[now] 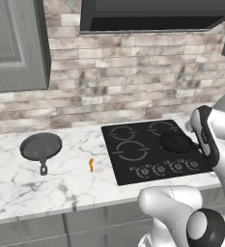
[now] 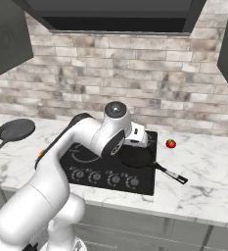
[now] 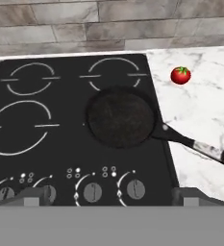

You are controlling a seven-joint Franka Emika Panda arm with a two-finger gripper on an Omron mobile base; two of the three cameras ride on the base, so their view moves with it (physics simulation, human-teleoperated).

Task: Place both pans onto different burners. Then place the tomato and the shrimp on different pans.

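Black pan sat mid-frame on cooktop. Gripper wide, empty. Skillet, left: grasp handle squarely.

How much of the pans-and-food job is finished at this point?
One step looks done: the long-handled pan sits on the cooktop's right front burner. Nothing is in hand; the gripper hangs above the knobs with nothing between its fingertips. Left: the skillet is on the counter, not on a burner, and the shrimp and the tomato lie on the counter too.
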